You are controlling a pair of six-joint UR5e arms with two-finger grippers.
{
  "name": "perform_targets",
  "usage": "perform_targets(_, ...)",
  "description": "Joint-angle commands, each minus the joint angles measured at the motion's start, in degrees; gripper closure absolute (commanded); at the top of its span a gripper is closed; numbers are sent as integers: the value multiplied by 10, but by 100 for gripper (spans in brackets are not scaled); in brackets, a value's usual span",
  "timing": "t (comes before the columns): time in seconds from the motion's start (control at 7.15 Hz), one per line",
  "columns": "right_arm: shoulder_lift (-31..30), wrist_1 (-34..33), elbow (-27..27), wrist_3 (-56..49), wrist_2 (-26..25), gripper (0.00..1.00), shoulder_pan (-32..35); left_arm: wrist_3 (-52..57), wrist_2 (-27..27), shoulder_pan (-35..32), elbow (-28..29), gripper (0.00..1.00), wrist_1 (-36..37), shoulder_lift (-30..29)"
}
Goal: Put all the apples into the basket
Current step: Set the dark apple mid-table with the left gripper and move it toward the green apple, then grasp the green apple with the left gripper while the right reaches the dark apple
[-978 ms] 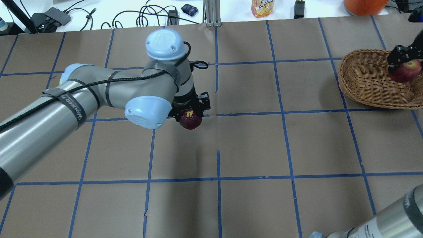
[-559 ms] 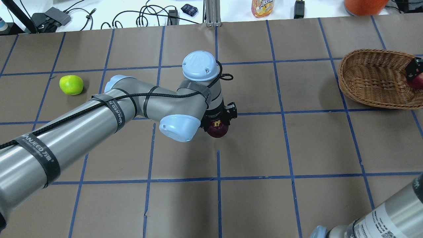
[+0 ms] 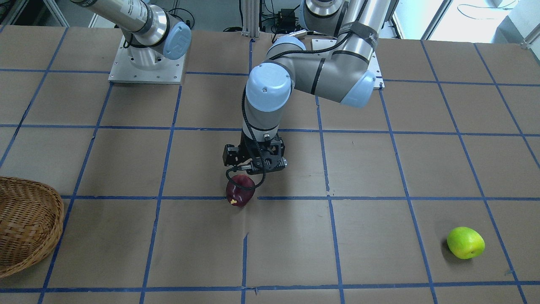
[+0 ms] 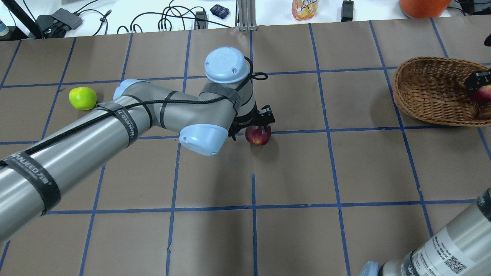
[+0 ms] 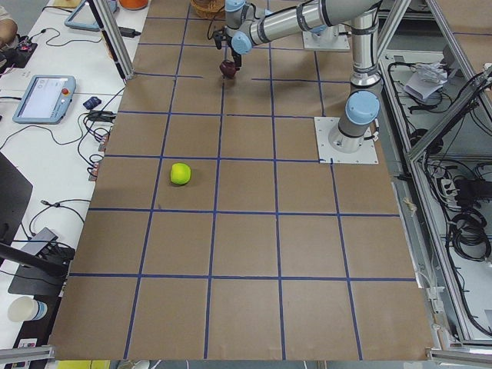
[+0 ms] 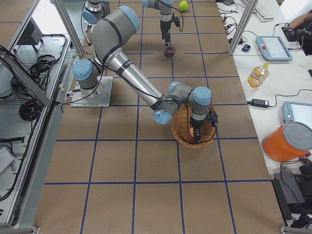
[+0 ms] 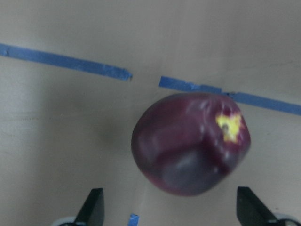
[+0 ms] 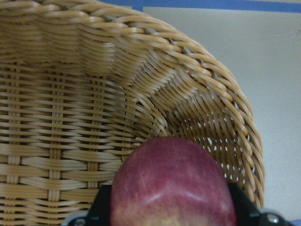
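Note:
The dark maroon apple is in the air just above the table by a blue tape line, and shows in the front view and the left wrist view. My left gripper hangs just above it, open, with its fingertips wide apart and clear of the apple. My right gripper is opening to let go of the red apple low inside the wicker basket; the right wrist view shows that apple against the basket wall. The lime green apple lies far left on the table.
Cables, a juice bottle and an orange bucket sit on the white bench beyond the table's far edge. My left arm spans the left half of the table. The basket stands at the table's far right.
My left arm carried the maroon apple to the right, then let go; the apple is now in the air just above the table. My right gripper moved right and lower in the basket with the red apple.

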Motion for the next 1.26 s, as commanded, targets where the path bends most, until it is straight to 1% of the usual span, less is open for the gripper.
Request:
perform_targets(0.0, -1, -1, -1, 3, 2, 0, 1, 188, 26, 125, 23, 0, -113, 52)
perform_targets(0.14, -22, 16, 1, 30, 0, 0, 18, 291, 68, 188, 18, 0, -113, 61)
perform_targets(0.28, -52, 57, -1, 43, 1, 0, 46, 404, 75, 260, 19, 0, -111, 52)
perform_targets(0.42, -90, 104, -1, 88, 1, 0, 74, 499, 72, 342, 27, 0, -105, 38)
perform_targets(0.56, -130, 165, -1, 155, 13, 0, 106, 527, 73, 376, 29, 0, -101, 23)
perform_targets(0.7, -164, 225, 0, 263, 39, 0, 158, 552, 79, 387, 35, 0, -44, -9)
perform_targets(0.84, -169, 232, 5, 367, 46, 0, 211, 567, 102, 407, 47, 0, -14, -36)
perform_targets(0.98, -165, 244, 9, 488, 72, 0, 293, 605, 102, 428, 64, 0, -10, -59)
perform_targets(1.12, -144, 232, 7, 620, 77, 0, 377, 615, 101, 438, 83, 0, -9, -81)
